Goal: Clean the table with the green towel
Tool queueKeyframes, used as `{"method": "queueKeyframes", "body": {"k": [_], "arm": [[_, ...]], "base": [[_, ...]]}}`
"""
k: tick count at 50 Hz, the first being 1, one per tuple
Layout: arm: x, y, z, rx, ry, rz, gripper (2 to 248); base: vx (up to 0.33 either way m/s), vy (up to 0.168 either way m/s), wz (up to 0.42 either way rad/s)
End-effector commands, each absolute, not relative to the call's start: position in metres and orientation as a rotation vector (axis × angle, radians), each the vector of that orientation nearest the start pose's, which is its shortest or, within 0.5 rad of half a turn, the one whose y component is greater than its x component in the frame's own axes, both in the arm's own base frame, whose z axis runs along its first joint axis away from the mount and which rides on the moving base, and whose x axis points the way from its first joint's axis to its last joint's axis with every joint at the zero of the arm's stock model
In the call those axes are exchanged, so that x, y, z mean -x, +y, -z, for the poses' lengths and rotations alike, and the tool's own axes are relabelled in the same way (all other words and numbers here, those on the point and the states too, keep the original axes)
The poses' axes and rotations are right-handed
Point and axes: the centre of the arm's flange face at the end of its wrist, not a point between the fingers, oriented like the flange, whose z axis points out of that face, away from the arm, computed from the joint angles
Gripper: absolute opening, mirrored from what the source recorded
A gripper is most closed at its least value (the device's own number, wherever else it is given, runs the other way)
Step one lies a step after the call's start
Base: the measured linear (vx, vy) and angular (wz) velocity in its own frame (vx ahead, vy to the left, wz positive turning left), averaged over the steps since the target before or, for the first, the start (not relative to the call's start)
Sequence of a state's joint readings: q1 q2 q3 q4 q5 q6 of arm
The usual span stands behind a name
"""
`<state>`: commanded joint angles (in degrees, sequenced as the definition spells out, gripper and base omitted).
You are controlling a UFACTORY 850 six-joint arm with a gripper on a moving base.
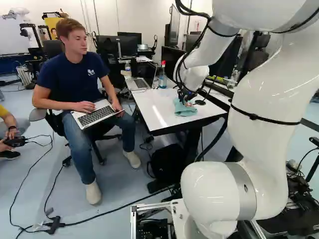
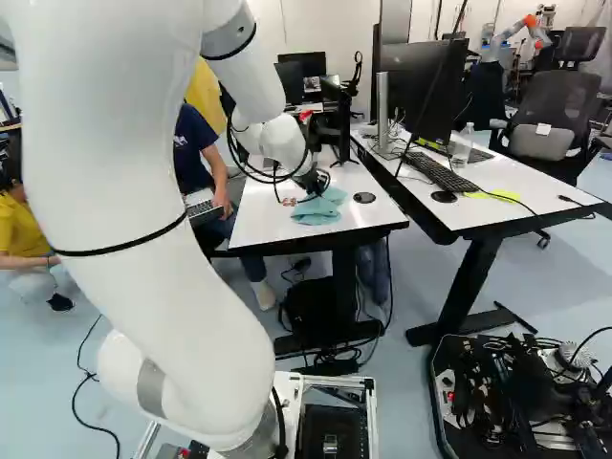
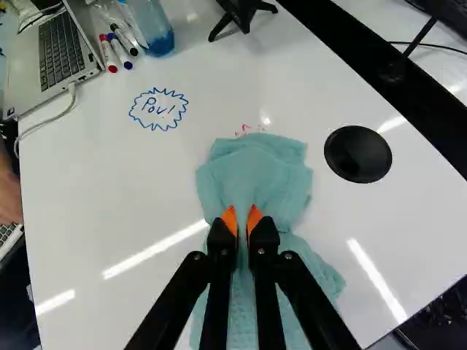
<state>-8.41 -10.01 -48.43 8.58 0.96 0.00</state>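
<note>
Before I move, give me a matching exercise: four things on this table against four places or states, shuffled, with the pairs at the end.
1. Green towel
2. Laptop on the white table
3. Markers
4. Round black disc

A. Open, with a cable at its side
B. Beside the towel, on the side away from the laptop
C. Pinched in the claw
D. Next to the bottle with blue liquid

Pairs: 1-C, 2-A, 3-D, 4-B

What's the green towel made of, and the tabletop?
The towel looks like soft, matte cloth, maybe cotton: it wrinkles and has a bumpy weave. The tabletop seems smooth, glossy white laminate or whiteboard: lights gleam on it.
</note>
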Motion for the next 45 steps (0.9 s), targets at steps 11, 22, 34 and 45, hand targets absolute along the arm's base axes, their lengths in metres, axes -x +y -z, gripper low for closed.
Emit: {"method": "queueKeyframes", "body": {"k": [11,22,34,45], "arm": [[-0.522,-0.076,-0.437,2.923,0.433,1.068,36],[-0.538,-0.079,-0.437,2.919,0.435,1.078,36],[-0.547,-0.081,-0.431,2.922,0.436,1.071,36],[-0.552,-0.081,-0.419,2.933,0.438,1.04,36]], "base": [[0.0,0.0,0.0],[0.0,0.0,0.0],[0.0,0.0,0.0],[0.0,0.0,0.0]]}}
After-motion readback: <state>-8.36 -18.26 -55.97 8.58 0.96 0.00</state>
